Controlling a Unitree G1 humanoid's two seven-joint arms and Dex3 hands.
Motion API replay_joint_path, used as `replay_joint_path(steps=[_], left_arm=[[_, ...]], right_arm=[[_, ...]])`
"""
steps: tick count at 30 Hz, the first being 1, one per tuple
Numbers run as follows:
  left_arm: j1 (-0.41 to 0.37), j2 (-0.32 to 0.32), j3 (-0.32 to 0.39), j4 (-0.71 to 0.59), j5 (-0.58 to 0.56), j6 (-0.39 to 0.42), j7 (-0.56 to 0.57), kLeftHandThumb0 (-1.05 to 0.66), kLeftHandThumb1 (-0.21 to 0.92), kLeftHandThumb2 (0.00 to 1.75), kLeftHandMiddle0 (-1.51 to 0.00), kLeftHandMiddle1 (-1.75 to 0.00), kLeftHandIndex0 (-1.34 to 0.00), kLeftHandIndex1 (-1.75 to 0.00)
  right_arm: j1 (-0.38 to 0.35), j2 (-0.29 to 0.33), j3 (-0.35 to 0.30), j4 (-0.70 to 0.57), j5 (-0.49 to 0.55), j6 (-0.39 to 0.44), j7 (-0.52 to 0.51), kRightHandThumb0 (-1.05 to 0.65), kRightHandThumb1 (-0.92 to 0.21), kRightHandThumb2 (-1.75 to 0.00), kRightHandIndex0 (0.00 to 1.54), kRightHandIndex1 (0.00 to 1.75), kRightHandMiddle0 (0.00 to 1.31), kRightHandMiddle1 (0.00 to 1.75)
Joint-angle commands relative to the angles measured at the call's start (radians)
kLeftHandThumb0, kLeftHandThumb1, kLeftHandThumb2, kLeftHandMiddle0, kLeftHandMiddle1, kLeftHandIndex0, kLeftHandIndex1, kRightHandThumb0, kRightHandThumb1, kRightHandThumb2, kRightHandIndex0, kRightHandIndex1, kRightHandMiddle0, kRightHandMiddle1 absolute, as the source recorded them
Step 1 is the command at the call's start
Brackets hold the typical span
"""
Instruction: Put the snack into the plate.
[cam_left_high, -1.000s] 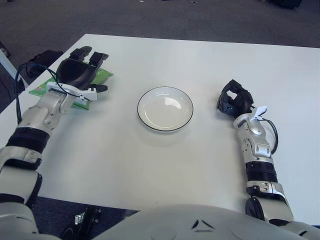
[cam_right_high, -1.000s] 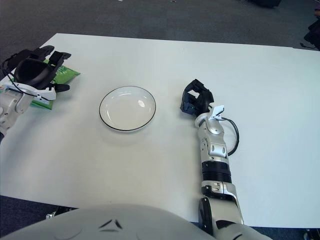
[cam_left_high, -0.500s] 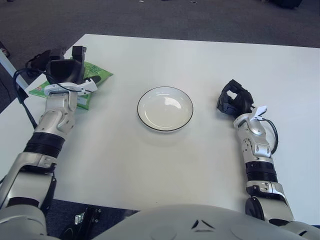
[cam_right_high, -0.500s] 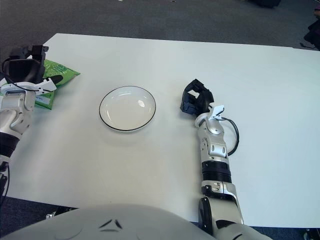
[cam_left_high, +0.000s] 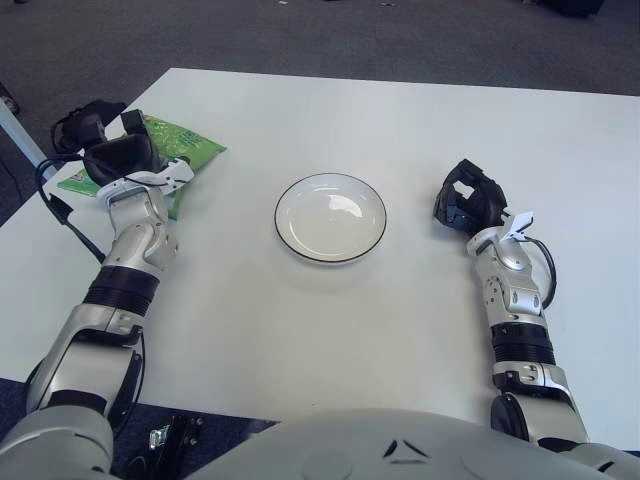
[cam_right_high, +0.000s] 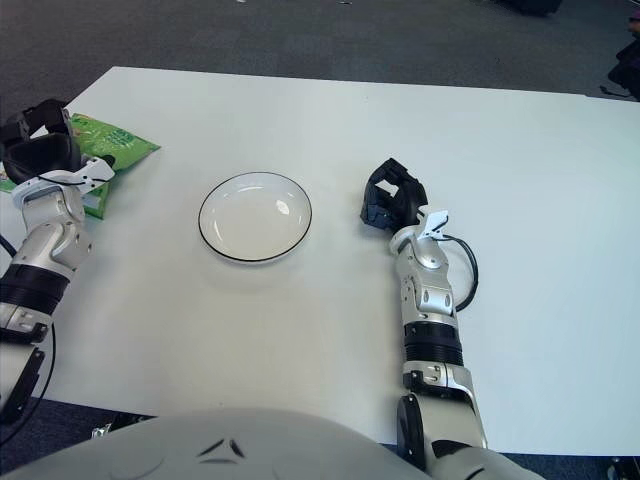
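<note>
Left hand sits over the snack, grip unclear; plate well right. Right hand, fingers curled, holds nothing.

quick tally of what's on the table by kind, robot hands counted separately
Snack packets: 1, the green snack packet at the table's left edge, under the left hand
Plates: 1, the white plate, with nothing in it
Robot hands: 2, the left hand at the packet and the right hand to the right of the plate
Total: 4
</note>
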Motion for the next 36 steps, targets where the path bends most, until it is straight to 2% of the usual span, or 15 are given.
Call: replay_joint_path(steps=[1,8,18,31,36], left_arm=[[-0.059,-0.029,-0.018,0.039,0.010,0.069,-0.037,-1.04,0.92,0.90,0.00,-0.02,0.00,-0.35],[-0.098,-0.049,-0.047,0.088,0.004,0.136,-0.073,-1.05,0.92,0.91,0.00,0.00,0.00,-0.33],[-0.148,-0.078,-0.074,0.179,-0.021,0.162,-0.086,-1.05,0.92,0.95,0.00,0.00,0.00,-0.29],[-0.171,-0.096,-0.080,0.231,-0.089,0.132,-0.113,-1.05,0.92,0.95,0.00,0.00,0.00,-0.23],[-0.161,-0.092,-0.076,0.243,-0.126,0.086,-0.116,-1.05,0.92,0.95,0.00,0.00,0.00,-0.21]], right_arm=[[0.073,0.014,-0.003,0.042,0.008,0.011,0.001,-0.48,-0.32,-1.31,0.95,1.75,0.61,1.75],[0.074,0.017,-0.004,0.036,0.011,0.018,-0.003,-0.48,-0.32,-1.31,0.95,1.75,0.61,1.75],[0.075,0.022,-0.002,0.028,0.010,0.023,-0.005,-0.48,-0.32,-1.31,0.95,1.75,0.61,1.75],[0.078,0.033,-0.001,0.019,0.010,0.023,-0.016,-0.48,-0.33,-1.30,0.95,1.75,0.60,1.75],[0.081,0.035,-0.001,0.013,0.013,0.026,-0.020,-0.47,-0.33,-1.30,0.95,1.75,0.60,1.75]])
